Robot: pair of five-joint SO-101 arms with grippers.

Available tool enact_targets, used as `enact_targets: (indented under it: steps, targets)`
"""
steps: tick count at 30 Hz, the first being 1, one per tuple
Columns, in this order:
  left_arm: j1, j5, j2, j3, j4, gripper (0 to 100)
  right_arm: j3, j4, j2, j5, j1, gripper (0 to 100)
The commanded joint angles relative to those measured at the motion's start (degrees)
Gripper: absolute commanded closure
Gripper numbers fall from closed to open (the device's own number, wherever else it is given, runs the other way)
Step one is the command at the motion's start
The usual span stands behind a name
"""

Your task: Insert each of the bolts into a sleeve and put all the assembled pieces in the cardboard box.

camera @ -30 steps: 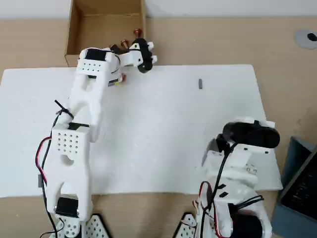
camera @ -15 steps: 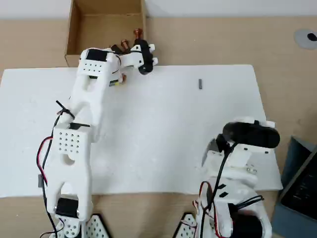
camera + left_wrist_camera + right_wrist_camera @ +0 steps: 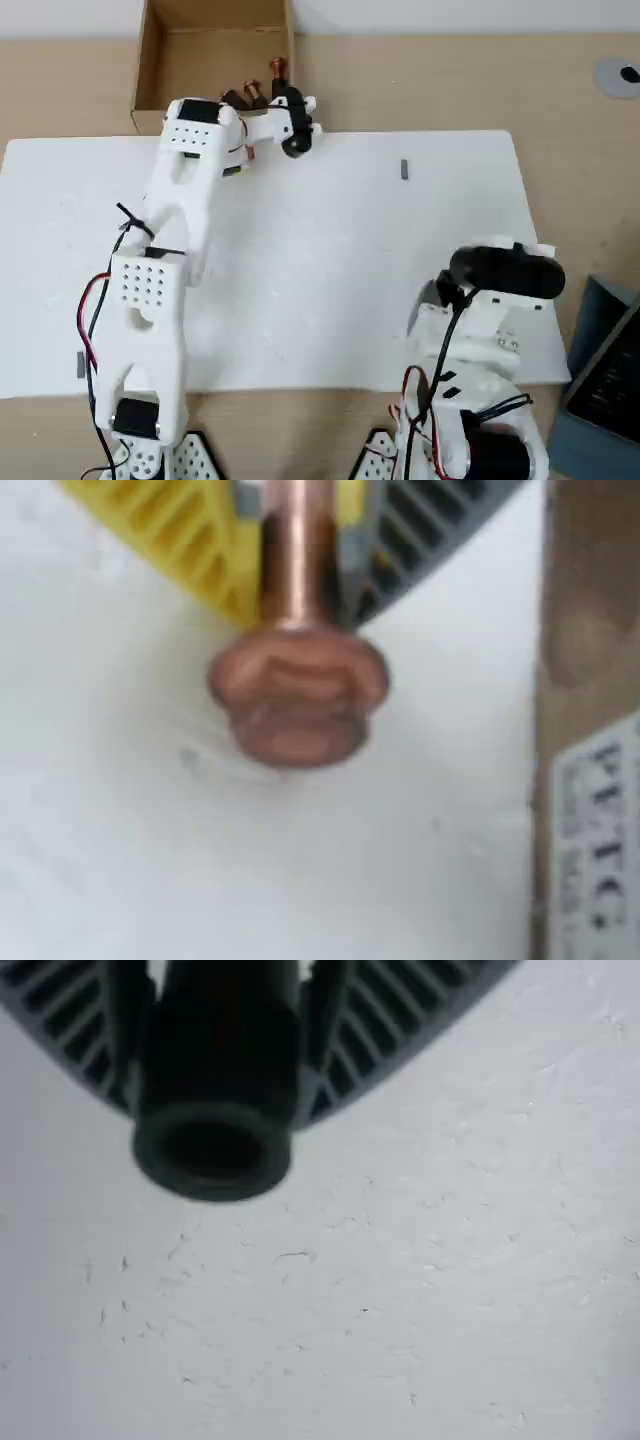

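While my left gripper (image 3: pixel 300 605) pinches a copper bolt (image 3: pixel 298 695) by its smooth shank, with the yellow finger (image 3: pixel 170 540) on one side and the grey finger (image 3: pixel 430 530) on the other, the flanged hex head juts out past the tips over the white mat (image 3: pixel 120 860).

My right gripper (image 3: pixel 215 1085) is clamped on a black sleeve (image 3: pixel 212 1150). It is round and hollow, with its rimmed mouth facing the camera.

Wrist views give the grip detail; the high view gives the layout. My left arm is stretched to the upper left of the frame, its end at the lower right corner of the cardboard box (image 3: pixel 148 70). My right arm is folded at the lower right.

Two copper pieces (image 3: pixel 278 68) sit just beside the box's right wall. A small grey piece (image 3: pixel 405 169) lies alone on the mat, upper right of centre.

The left wrist view has the box wall close beside the bolt, with a pale label (image 3: pixel 600 840) on it. The print is too blurred to read.
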Motion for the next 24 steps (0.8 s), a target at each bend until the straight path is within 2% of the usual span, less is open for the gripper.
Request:
enact_targets:
  steps: [1,5,11,14,18,24]
  targets:
    - [0.0,-0.26,-0.57,-5.19,6.33,99,-0.04,-1.49,-0.66,-0.44,-0.66,98.9]
    - [0.09,0.26,-0.57,-13.1,14.51,99,-0.31,-1.49,-0.66,-0.53,-0.66,98.9]
    - [0.18,5.8,-0.57,-27.96,25.05,99,-0.48,-1.93,-0.66,-0.09,-0.66,98.9]
    - [0.26,9.05,-0.66,-34.29,26.2,99,-0.92,-3.16,-0.48,0.62,-0.75,98.9]
    - [0.35,14.07,-0.75,-40.0,26.2,99,-1.1,-4.66,-0.31,5.98,-0.75,98.9]
    - [1.05,26.64,-6.73,-44.92,26.29,99,-1.1,-4.66,-0.66,11.08,-0.75,98.9]
